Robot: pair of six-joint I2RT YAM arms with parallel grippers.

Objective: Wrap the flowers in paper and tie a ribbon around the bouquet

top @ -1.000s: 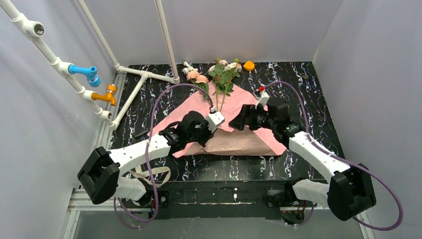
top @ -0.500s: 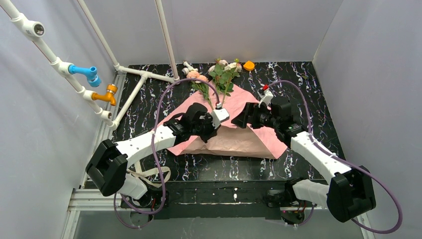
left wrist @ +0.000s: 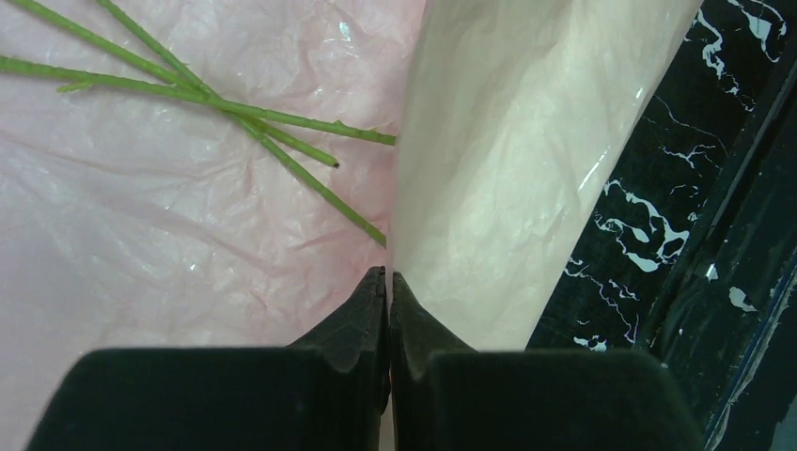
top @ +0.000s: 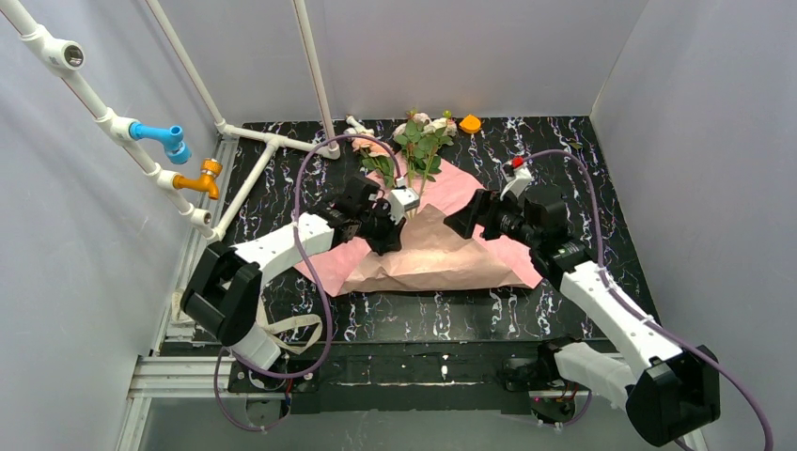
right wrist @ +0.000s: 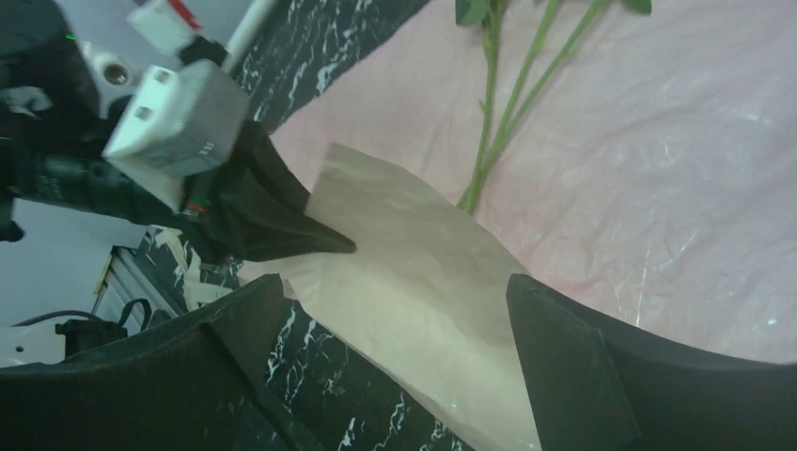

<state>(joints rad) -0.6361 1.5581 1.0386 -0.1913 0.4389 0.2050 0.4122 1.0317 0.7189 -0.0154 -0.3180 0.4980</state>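
Wrapping was in hand: the left tool [left wrist: 387,282], pinched shut on a corner of the paper [left wrist: 507,160], held a tan flap just short of the flowers [top: 420,139] ahead of it, the right tool [right wrist: 390,291] gaped empty above that flap, and next the flap likely needed drawing over the stems.

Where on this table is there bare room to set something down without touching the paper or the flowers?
Bare table shows at the far right, between the paper, the orange piece and the wall. A narrow strip runs along the paper's near edge. The middle is crowded: flowers, the left gripper pinching the paper, the right gripper open beside it.
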